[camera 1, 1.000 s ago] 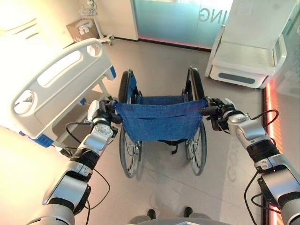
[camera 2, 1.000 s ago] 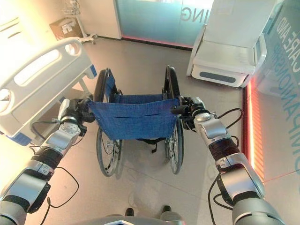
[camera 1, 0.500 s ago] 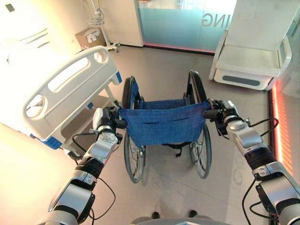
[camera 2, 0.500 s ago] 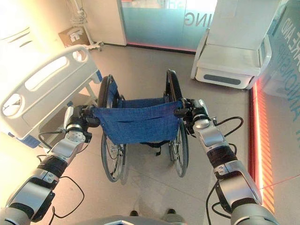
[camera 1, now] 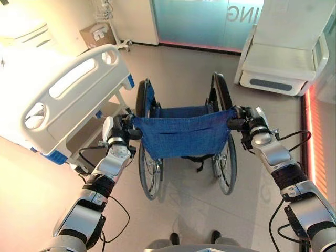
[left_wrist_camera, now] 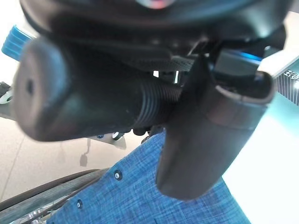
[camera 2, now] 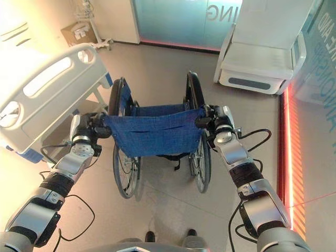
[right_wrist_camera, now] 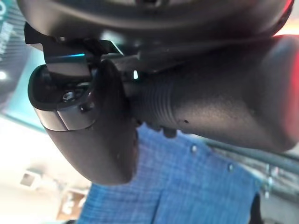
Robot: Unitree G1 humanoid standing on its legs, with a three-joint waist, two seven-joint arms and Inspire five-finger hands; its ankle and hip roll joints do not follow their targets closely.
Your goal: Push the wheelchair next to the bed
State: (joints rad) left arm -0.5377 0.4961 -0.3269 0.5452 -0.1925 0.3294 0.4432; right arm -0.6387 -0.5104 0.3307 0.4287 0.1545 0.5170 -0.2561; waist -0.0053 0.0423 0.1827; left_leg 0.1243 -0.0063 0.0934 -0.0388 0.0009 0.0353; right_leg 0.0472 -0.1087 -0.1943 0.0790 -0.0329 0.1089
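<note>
The wheelchair (camera 1: 181, 136), with a blue cloth back and black wheels, stands straight ahead of me on the floor. My left hand (camera 1: 116, 135) is curled round its left push handle (left_wrist_camera: 84, 100). My right hand (camera 1: 251, 125) is curled round the right push handle (right_wrist_camera: 219, 107). The thumb (left_wrist_camera: 210, 126) wraps the black ribbed grip in the left wrist view. The hospital bed (camera 1: 42, 89) with its white footboard (camera 1: 73, 100) lies to the left, its corner close to the chair's left wheel (camera 1: 147, 168).
A white padded couch (camera 1: 286, 58) stands at the back right. A frosted glass wall (camera 1: 205, 21) runs along the back. A cardboard box (camera 1: 98, 34) and a wheeled stand (camera 1: 113, 23) sit at the back left. A red-lit strip (camera 1: 307, 136) edges the floor at right.
Both hands have kept their hold on the handles. The whole picture has shifted, so the camera has moved; the wheelchair sits much as before relative to the bed's footboard.
</note>
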